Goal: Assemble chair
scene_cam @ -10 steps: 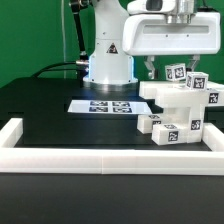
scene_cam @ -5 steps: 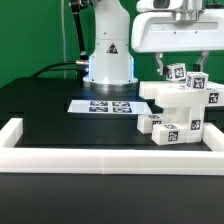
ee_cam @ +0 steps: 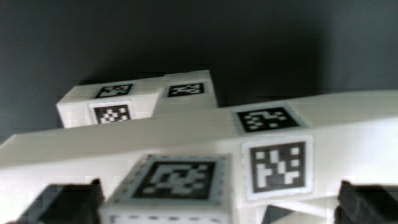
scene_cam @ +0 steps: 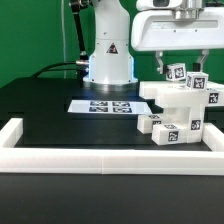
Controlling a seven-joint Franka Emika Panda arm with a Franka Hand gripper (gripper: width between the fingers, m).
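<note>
The chair pieces (scene_cam: 180, 108) are white blocks with black-and-white tags, clustered at the exterior view's right on the black table. My gripper (scene_cam: 179, 68) hangs open around the rear topmost tagged block, one finger on each side of it. In the wrist view the dark fingertips (ee_cam: 71, 203) stand wide apart, with a tagged block (ee_cam: 178, 185) between them and untouched. A broad white panel (ee_cam: 107, 150) lies under that block, and another tagged block (ee_cam: 134, 105) sits farther off. My gripper (ee_cam: 217, 208) holds nothing.
The marker board (scene_cam: 105, 104) lies flat in front of the robot base (scene_cam: 108, 62). A low white border rail (scene_cam: 100, 153) runs along the front and up the exterior view's left side. Small chair pieces (scene_cam: 165, 128) lie close to the rail.
The gripper shifted a little toward the exterior view's right and slightly upward, then held still. Its jaws stayed open and the chair pieces did not move.
</note>
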